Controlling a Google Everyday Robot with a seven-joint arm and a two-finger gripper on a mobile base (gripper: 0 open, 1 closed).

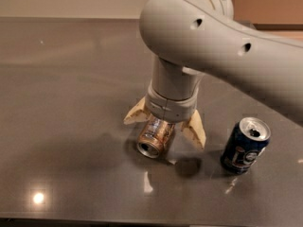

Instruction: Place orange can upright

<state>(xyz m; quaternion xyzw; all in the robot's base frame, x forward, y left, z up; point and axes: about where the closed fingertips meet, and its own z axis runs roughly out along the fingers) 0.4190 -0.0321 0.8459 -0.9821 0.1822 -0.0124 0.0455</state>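
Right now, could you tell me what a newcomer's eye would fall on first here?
The big grey arm fills the upper right, its gripper spread open at the table's middle. Between its fingers sits the orange can, tilted, not upright, silver end toward the camera. A dark blue can stands to the right.

The bench [71, 103] is showing a smooth, glossy finish, reflecting light spots. The orange can [154, 136] is gleaming as coppery metal. The pincer [164, 132], straddling it with spread fingers [194, 131], is presenting a matt beige surface.
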